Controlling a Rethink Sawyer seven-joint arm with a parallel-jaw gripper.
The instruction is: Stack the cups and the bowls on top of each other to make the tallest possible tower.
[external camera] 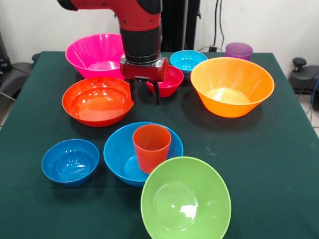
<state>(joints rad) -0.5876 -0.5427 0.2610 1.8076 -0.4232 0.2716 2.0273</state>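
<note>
An orange-red cup (151,147) stands upright inside the sky-blue bowl (119,152) near the front. My gripper (145,94) hangs open and empty just above the cloth. Its left finger is at the rim of the red-orange bowl (97,102) and its right finger at the rim of the small magenta-red bowl (173,79). Behind are the pink bowl (92,52), the small cyan bowl (188,59) and the purple cup (239,50). The orange bowl (232,87) sits right, the dark blue bowl (70,162) front left, the lime green bowl (185,199) at the front.
All pieces rest on a table with a dark green cloth (279,149). Dark equipment stands off the table at the left (15,74) and right (304,74) edges. Cables hang on the back wall.
</note>
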